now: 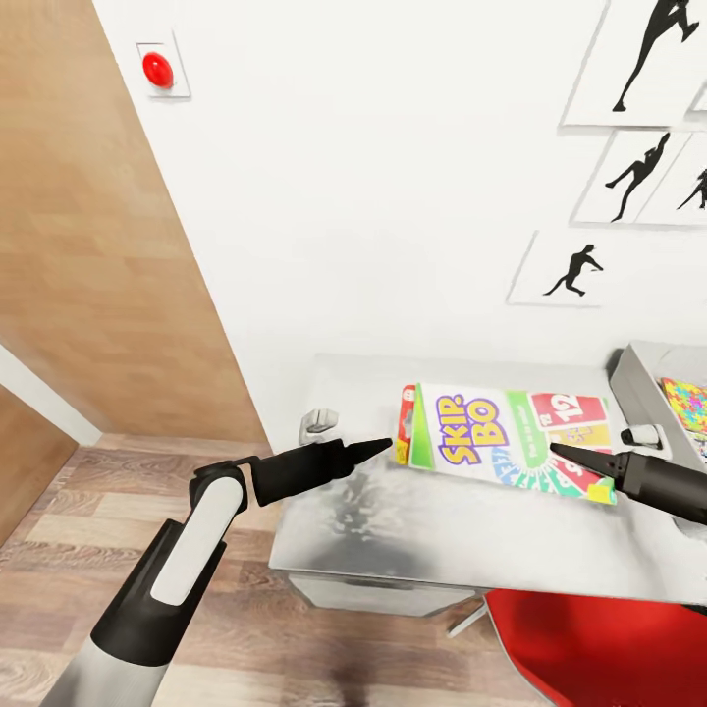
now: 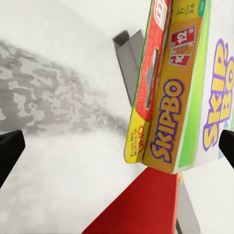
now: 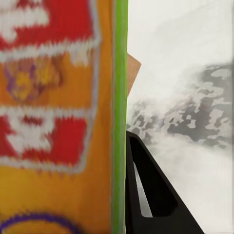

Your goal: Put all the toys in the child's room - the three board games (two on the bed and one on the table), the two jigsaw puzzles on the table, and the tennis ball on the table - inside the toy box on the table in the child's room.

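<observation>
The SKIP-BO box point(image 1: 506, 437) is lying over the table point(image 1: 393, 530), between the two grippers: the left gripper point(image 1: 378, 450) is sitting just beside the box's left edge and the right gripper point(image 1: 562, 453) is pointing onto its right part. To the right of the box the toy box point(image 1: 633, 388) is standing on the table with a puzzle point(image 1: 687, 403) lying in it. A chair point(image 1: 599, 648) is standing in front of the box, tucked partly under the table's near edge.
</observation>
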You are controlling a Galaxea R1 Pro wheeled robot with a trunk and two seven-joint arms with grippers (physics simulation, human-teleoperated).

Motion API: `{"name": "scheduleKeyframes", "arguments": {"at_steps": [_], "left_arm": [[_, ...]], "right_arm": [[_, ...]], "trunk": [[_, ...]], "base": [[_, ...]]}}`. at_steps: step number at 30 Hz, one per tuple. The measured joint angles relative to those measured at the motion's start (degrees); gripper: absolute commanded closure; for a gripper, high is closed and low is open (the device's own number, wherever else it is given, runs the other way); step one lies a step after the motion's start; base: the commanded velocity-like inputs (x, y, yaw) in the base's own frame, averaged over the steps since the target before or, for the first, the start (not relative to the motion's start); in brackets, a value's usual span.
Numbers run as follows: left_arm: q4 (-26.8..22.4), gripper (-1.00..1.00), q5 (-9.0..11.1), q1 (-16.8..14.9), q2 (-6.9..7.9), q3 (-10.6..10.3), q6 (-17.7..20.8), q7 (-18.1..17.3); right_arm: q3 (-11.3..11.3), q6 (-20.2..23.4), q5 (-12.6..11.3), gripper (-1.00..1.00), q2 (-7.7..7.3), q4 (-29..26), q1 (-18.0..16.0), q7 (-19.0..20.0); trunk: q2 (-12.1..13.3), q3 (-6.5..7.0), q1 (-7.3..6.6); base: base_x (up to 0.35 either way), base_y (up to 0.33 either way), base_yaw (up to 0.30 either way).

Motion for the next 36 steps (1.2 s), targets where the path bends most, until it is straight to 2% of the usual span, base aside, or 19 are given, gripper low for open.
{"name": "scheduleKeyframes", "arguments": {"at_steps": [4, 7, 8, 9, 16, 18, 21, 33, 36], "left_arm": [[0.03, -1.0, -0.02, 0.0, 0.0, 0.0, 0.0, 0.0], [0.06, -1.0, -0.03, 0.0, -0.01, 0.0, -0.01, 0.02], [0.08, -1.0, -0.05, 0.01, -0.06, 0.01, -0.05, 0.06], [0.09, -1.0, -0.04, 0.0, -0.07, 0.01, -0.06, 0.06], [0.1, -1.0, -0.09, 0.0, -0.04, 0.01, -0.08, 0.08], [0.1, -1.0, -0.11, 0.01, -0.02, 0.01, -0.08, 0.09], [0.05, -1.0, -0.04, 0.0, -0.01, 0.35, -0.08, -0.04], [0.05, -1.0, 0.04, 0.0, -0.06, 1.16, -0.08, -0.28], [-0.05, -1.0, 0.05, -0.04, -0.57, 1.18, -0.08, -0.21]], "right_arm": [[-0.15, -0.01, 0.01, 1.0, -0.17, 0.0, 0.07, 0.02], [-1.29, -0.02, -0.04, 1.0, -0.26, -0.01, 0.15, 0.19], [-3.86, -0.2, 0.08, 1.0, -0.39, 0.0, 0.31, 1.34], [-4.68, 0.04, -0.5, 1.0, -0.49, -0.02, 0.38, 1.74], [-8.25, 0.0, -0.08, 1.0, -1.34, -0.01, 1.17, 4.31], [-10.34, -0.1, 0.0, 1.0, -1.44, -0.01, 1.52, 4.81], [-11.67, -0.03, -0.02, 1.0, -1.48, -0.01, 1.72, 5.05], [-12.43, 0.01, 0.09, 1.0, -1.5, 0.03, 1.82, 4.77], [-12.55, -0.11, 0.36, 1.0, -1.29, 0.22, 1.6, 1.73]], "trunk": [[1.61, 1.09, -0.88], [2.81, 1.91, -1.54], [3.21, 2.19, -1.76], [3.61, 2.46, -1.98], [6.43, 4.37, -3.52], [7.23, 4.92, -3.96], [8.44, 5.74, -4.62], [13.27, 9.02, -7.26], [14.48, 9.84, -7.92]], "base": [[0.0, 0.0, -0.085], [0.0, 0.0, -0.085], [0.0, 0.0, -0.086], [0.0, 0.0, -0.087], [0.0, 0.0, -0.089], [0.0, 0.0, -0.094], [0.0, 0.0, -0.099], [0.0, 0.0, -0.106], [0.0, 0.0, -0.112]]}}
